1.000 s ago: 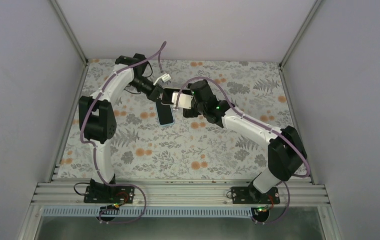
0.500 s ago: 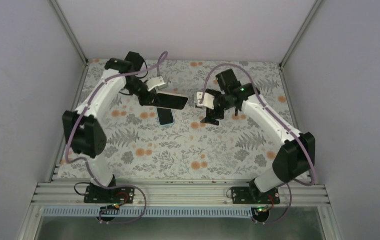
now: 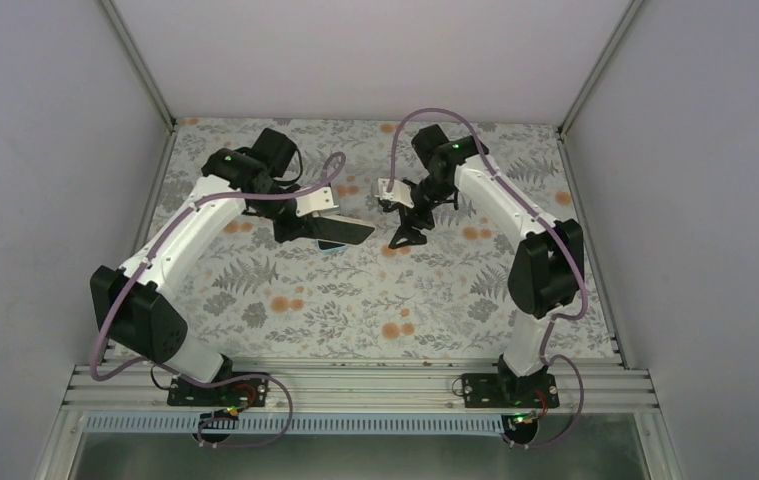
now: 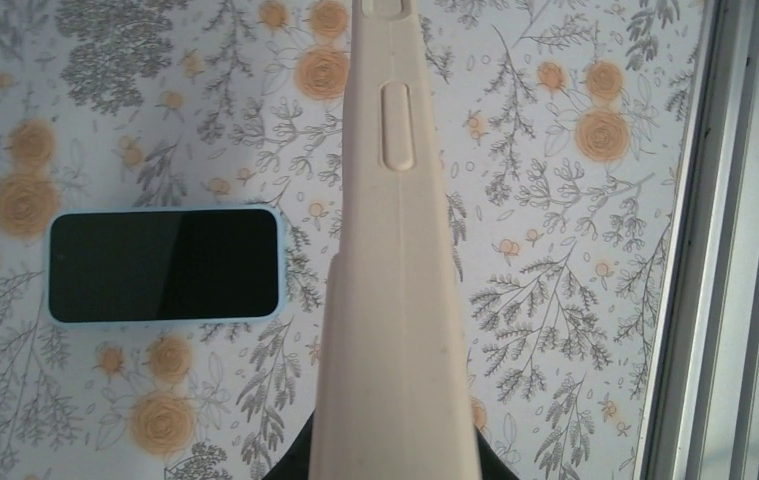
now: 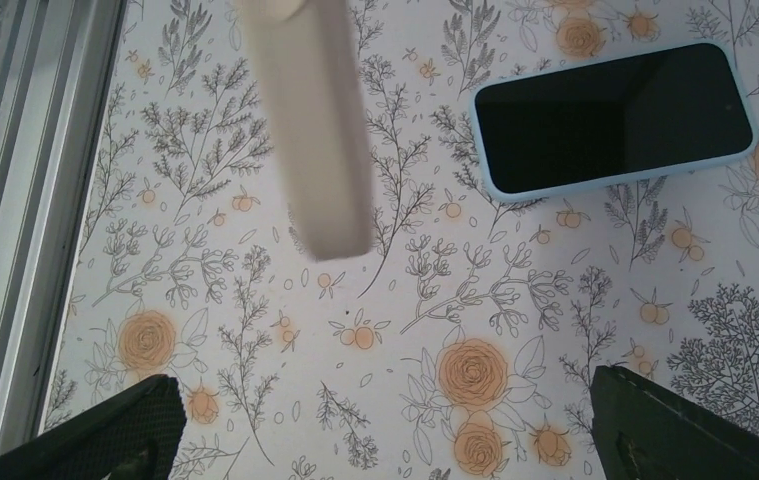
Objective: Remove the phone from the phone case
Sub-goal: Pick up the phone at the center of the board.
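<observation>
The phone (image 4: 165,265), black screen with a light-blue rim, lies flat on the floral table, in a light-blue case. It also shows in the right wrist view (image 5: 615,115). In the top view only its edge (image 3: 330,246) peeks out under the beige case. My left gripper (image 4: 395,472) is shut on another phone in a beige case (image 4: 395,300) and holds it edge-on above the table, beside the phone. In the top view the left gripper (image 3: 303,225) holds the case (image 3: 347,232) over the phone. My right gripper (image 5: 385,440) is open and empty, right of the case (image 5: 310,130), and also shows in the top view (image 3: 402,222).
An aluminium rail (image 4: 735,240) runs along the table's edge in the left wrist view, and it shows in the right wrist view (image 5: 15,150) too. Grey enclosure walls (image 3: 45,150) close in the table on the left, back and right.
My right gripper has pulled away from the case to the right. My left arm has carried the case nearer, over the phone. The phone has not moved.
</observation>
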You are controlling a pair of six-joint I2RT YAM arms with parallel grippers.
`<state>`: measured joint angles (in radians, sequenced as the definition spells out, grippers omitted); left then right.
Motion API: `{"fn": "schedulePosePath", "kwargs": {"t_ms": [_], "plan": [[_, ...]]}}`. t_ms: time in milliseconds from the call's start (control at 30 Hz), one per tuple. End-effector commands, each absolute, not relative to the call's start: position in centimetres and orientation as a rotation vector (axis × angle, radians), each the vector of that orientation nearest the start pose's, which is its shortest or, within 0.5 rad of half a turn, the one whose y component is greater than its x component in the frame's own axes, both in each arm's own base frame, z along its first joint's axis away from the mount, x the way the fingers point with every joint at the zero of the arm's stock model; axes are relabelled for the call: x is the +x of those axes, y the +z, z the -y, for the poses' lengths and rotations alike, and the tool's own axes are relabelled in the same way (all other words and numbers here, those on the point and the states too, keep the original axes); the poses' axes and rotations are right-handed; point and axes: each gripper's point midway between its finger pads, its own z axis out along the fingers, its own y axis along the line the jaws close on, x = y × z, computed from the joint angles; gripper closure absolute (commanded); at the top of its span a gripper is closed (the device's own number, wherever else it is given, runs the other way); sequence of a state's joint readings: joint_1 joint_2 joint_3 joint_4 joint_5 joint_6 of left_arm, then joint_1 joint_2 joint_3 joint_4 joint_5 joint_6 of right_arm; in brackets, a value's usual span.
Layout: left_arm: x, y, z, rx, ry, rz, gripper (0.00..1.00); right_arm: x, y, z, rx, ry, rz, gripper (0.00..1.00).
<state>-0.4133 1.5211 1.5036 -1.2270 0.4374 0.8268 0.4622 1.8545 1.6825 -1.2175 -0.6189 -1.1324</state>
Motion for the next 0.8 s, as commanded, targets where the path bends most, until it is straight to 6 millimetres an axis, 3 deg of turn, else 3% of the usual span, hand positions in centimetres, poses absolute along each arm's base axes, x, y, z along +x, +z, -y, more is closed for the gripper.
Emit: {"fn": "schedulePosePath", "kwargs": {"t_ms": [0,200,767], "plan": [[26.6,23.0,20.8,1.651,-0.509,-2.046,0.98,30.6,18.7,-27.1,-1.92,0.777,-1.781,0.0],[26.7,23.9,21.6,1.645,-0.539,-2.017,0.98,31.3,18.5,-27.3,-1.915,0.757,-1.784,0.0],[26.5,23.0,23.6,1.692,-0.562,-2.017,0.98,32.5,18.1,-27.6,-1.897,0.725,-1.782,0.01]]}}
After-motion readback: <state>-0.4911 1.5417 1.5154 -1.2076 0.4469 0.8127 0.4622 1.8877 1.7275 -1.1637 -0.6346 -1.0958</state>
